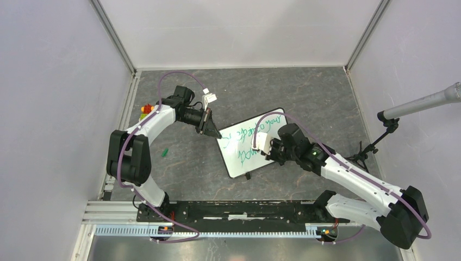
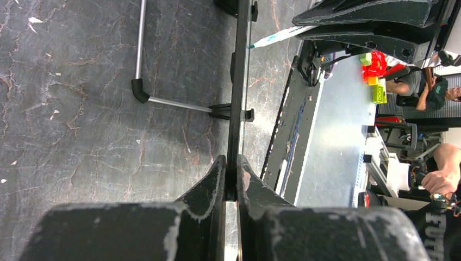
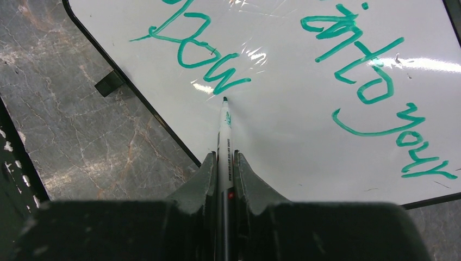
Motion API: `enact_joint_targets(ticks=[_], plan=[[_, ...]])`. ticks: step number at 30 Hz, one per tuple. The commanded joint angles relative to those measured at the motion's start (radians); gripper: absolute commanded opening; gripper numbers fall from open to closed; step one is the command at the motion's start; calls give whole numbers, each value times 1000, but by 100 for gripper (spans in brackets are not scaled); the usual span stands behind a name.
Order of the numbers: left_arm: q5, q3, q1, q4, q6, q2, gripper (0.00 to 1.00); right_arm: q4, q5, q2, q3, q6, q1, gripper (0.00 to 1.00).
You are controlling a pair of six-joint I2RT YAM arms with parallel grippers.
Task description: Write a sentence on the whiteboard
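Left gripper [image 2: 232,166] pinches the thin, black-framed whiteboard [image 2: 238,81] edge-on; right gripper [image 3: 223,163] clamps a slim white marker [image 3: 224,128], tip on the glossy centre below the looping green sentence [image 3: 369,60].

Black-framed whiteboard [image 1: 235,167] lies diagonally; green handwritten sentence [image 1: 250,130] in two lines.

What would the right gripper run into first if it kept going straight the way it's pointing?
The whiteboard. The marker in the right gripper aims at bare surface beside the green writing; it may already touch.
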Motion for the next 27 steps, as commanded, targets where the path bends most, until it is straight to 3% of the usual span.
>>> enact_joint_targets(ticks=[1, 27], plan=[[-36, -5, -3, 21, 38, 4, 2, 43, -4, 8, 5, 0, -3, 0], [-36, 0, -3, 21, 37, 6, 2, -5, 105, 30, 100, -49, -33, 0]])
